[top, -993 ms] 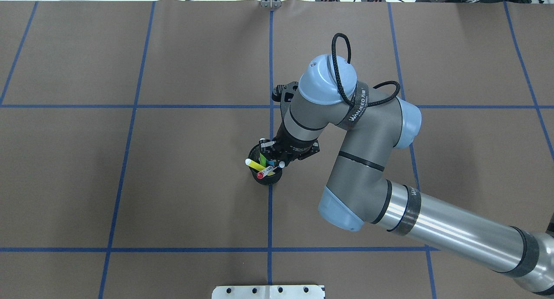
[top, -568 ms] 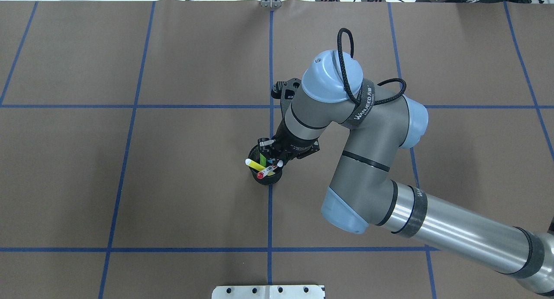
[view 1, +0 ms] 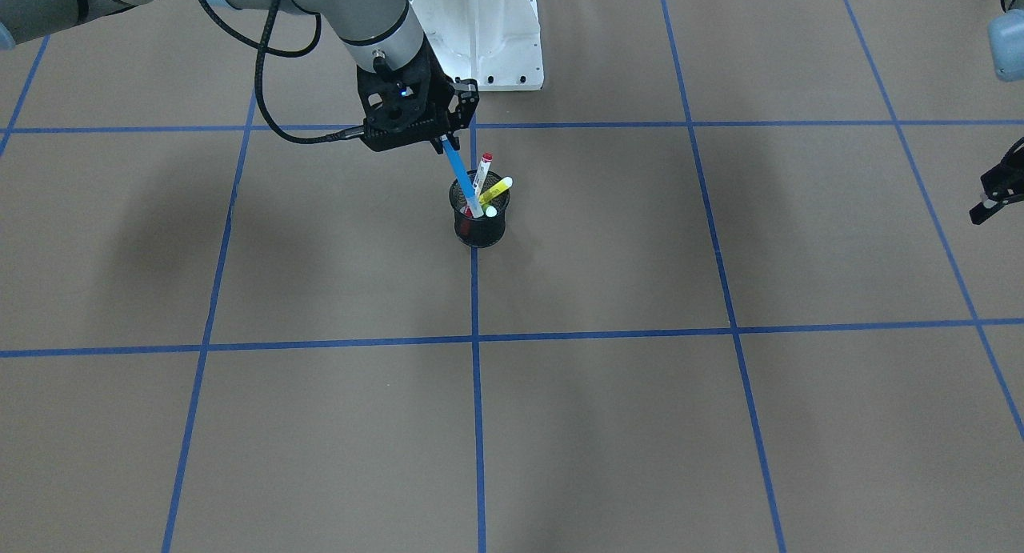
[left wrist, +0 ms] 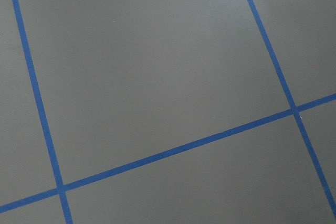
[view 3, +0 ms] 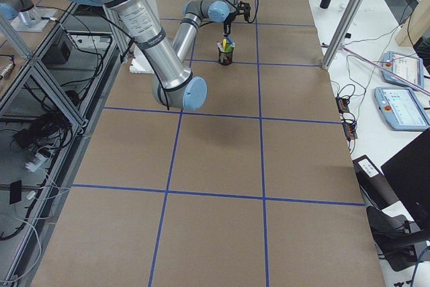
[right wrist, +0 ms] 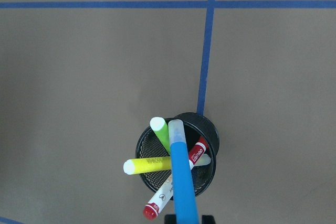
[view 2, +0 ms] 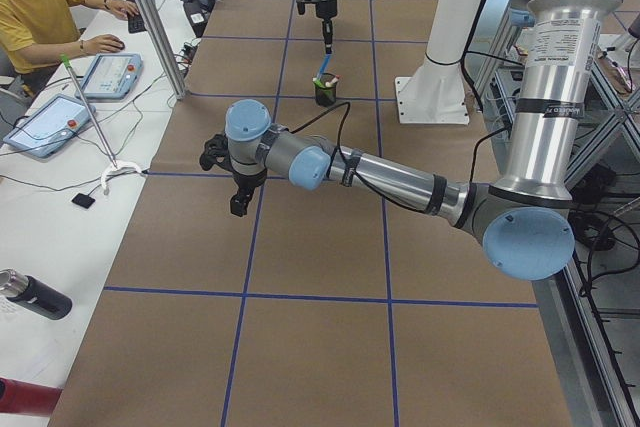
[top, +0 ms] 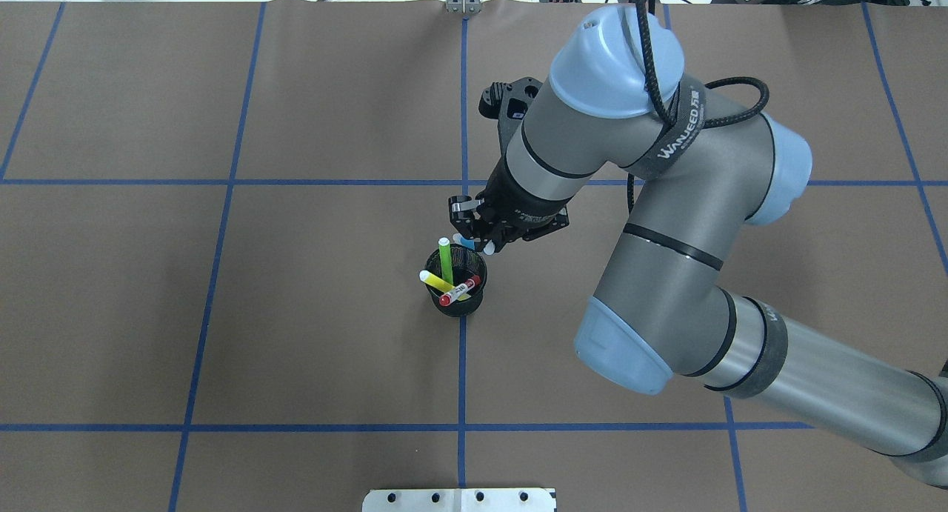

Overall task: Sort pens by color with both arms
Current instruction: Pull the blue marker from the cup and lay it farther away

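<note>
The mesh cup [view 1: 478,226] is black wire mesh. The blue pen [right wrist: 184,182] above it looks like smooth plastic. Under the cup, the table cover [top: 333,334] is matt brown paper with blue tape [top: 296,427]. Beside the cup, the right arm [top: 666,275] shows satin grey and brushed silver metal.

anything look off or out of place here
Nothing stands out: the mesh cup stands upright, the green pen, yellow pen and red-capped pen lean inside it, and the right gripper holds the blue pen tilted over it.
</note>
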`<state>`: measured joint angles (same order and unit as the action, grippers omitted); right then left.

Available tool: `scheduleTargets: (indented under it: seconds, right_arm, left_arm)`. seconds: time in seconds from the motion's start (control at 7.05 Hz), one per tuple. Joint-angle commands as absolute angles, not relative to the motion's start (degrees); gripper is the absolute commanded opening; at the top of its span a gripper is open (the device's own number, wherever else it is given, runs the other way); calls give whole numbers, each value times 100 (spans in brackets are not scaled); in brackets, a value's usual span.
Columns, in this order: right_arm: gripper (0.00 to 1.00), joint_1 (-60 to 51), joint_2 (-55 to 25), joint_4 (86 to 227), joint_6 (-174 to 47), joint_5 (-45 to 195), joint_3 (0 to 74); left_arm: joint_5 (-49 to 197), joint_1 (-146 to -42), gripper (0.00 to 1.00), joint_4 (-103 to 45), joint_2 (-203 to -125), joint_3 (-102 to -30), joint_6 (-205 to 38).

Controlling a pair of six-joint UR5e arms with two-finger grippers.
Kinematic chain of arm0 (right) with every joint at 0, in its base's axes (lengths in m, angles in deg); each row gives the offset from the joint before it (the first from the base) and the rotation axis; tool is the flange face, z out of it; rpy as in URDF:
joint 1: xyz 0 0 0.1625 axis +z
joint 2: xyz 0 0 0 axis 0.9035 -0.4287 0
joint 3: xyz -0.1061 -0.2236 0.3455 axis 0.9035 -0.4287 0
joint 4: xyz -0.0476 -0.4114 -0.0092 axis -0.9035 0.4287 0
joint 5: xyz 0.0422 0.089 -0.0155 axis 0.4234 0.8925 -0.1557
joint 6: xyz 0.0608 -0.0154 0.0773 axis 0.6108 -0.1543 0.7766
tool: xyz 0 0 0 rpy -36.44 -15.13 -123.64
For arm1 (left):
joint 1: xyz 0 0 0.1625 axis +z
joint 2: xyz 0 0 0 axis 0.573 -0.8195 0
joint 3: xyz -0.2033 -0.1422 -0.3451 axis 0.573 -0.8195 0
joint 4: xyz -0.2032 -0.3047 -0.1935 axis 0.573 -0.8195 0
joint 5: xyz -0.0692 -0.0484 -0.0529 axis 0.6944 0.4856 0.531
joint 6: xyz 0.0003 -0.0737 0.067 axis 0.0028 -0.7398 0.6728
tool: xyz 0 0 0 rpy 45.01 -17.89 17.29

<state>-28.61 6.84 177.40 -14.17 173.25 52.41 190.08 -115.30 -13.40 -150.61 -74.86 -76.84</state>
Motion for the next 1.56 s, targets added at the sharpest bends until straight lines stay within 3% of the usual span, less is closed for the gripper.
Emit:
scheduleTargets:
  seconds: [0.0, 0.28, 1.14, 1.42]
  right_arm:
    - [0, -2683, 851, 18086, -1323, 16780, 5360]
    - [0, -2683, 852, 17816, -1120, 15637, 5055]
    - [0, -3077, 825, 14259, -698, 12262, 1778]
    - [0, -3262, 703, 13894, -698, 11882, 1599]
  left_arm:
    - [19011, -11529, 100, -1340, -15061, -7496, -7684]
    - [19011, -11529, 100, -1340, -15070, -7496, -7684]
    - [19020, -11459, 100, -1340, -15070, -7487, -7693]
    - [19020, -11459, 100, -1340, -15061, -7478, -7701]
